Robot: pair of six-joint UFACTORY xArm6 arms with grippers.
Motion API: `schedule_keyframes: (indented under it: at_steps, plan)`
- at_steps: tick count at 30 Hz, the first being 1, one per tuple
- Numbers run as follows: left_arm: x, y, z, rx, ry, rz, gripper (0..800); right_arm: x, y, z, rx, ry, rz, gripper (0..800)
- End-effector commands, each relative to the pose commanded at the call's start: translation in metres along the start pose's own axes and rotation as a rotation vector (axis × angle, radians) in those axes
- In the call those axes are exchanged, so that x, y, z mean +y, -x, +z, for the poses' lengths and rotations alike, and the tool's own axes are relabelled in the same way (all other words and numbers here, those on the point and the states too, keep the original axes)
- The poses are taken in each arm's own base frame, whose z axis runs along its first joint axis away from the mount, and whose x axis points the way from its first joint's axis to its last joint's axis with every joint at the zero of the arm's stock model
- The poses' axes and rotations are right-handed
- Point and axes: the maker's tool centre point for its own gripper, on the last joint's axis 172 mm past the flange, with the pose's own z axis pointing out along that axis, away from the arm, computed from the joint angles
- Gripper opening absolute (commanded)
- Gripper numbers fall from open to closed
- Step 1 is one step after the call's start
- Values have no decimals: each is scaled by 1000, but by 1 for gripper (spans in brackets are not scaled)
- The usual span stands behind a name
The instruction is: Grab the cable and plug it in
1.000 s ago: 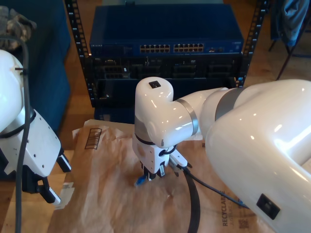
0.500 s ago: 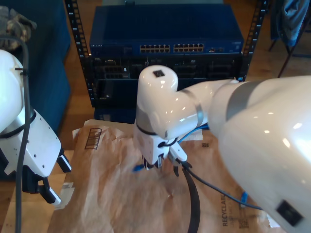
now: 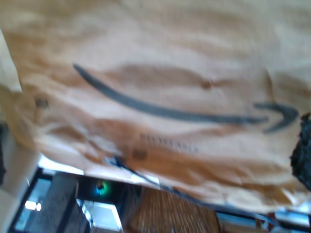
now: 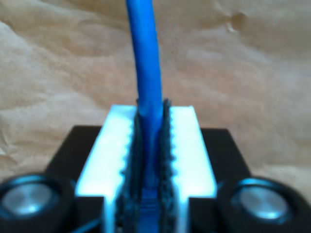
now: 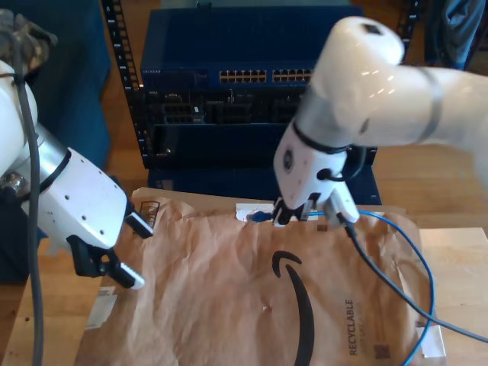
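My second gripper (image 5: 284, 216) pinches the blue cable (image 4: 146, 63) between its ribbed white fingers (image 4: 187, 145), near the brown paper's (image 5: 229, 297) twelve o'clock edge in the exterior view. My first gripper (image 5: 126, 252) hangs at nine o'clock with jaws spread, holding nothing.

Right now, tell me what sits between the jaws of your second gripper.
The thin bright-blue cable is clamped between the serrated white fingers of my second gripper, running out over the brown paper. Its plug end is covered by the jaws in the second wrist view.
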Motion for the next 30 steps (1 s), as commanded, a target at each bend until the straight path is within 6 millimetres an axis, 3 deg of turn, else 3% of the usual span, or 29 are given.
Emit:
schedule_keyframes:
  at_steps: [11,19,22,30]
  plan:
    - [9,95,-13,-75,21,100,800,18,-21,-85,-184,-48,172,7]
    - [28,144,-42,-182,73,145,800,31,17,-123,-323,-93,164,7]
    - [31,172,-53,-234,77,179,800,30,17,-135,-353,-118,180,7]
    - [35,205,-68,-338,83,193,800,36,42,-164,-467,-151,177,8]
